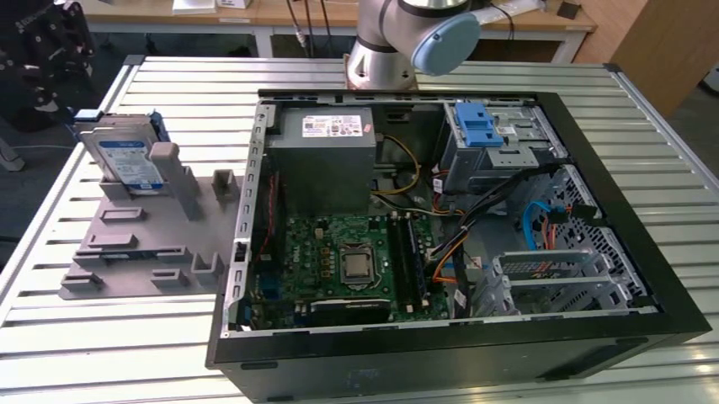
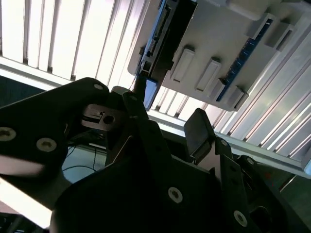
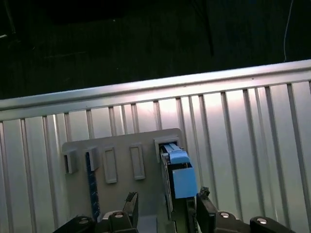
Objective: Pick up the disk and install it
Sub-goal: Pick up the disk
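Observation:
The disk [image 1: 124, 160], silver with a blue-and-white label and a blue carrier bracket, stands upright in a slot at the far end of a grey holder [image 1: 146, 227], at the exterior view's left. In the first wrist view the disk [image 3: 179, 174] appears edge-on from above, blue bracket uppermost. My gripper [image 3: 167, 206] is open and just above it, its two black fingers [image 3: 131, 204] falling either side of the disk in the picture and touching nothing. In the second wrist view the gripper [image 2: 170, 104] points toward the holder [image 2: 218, 43], with the disk [image 2: 160, 39] at the holder's edge.
An open black computer case [image 1: 450, 353] lies on the slatted metal table [image 1: 652, 118]. Inside are a grey power supply [image 1: 326, 143], a green motherboard [image 1: 337, 261] and a silver cage with a blue latch [image 1: 483, 130]. The arm's base [image 1: 382, 50] stands behind the case.

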`<state>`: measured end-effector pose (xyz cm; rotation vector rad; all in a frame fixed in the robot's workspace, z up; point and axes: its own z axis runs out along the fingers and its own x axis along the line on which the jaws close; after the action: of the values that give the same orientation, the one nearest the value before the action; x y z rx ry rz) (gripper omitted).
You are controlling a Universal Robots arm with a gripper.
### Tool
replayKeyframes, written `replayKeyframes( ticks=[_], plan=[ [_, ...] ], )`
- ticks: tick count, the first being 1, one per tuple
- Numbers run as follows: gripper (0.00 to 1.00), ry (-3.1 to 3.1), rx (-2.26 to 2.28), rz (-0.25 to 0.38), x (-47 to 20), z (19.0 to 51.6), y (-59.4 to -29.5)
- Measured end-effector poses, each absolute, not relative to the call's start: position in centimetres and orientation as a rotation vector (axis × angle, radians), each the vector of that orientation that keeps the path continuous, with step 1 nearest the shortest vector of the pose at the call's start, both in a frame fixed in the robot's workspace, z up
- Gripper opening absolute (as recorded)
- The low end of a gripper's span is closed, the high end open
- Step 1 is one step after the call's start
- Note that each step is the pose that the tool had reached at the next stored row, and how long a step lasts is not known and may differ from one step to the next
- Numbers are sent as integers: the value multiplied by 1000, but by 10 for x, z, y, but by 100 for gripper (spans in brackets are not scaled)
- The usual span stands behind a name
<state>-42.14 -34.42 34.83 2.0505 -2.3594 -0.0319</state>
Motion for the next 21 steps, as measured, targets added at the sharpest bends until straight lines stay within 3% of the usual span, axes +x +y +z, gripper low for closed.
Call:
replayKeyframes(
  ticks=[21],
  plan=[
    [59,-2228,2194,-27,-428,335,-333]
  ],
)
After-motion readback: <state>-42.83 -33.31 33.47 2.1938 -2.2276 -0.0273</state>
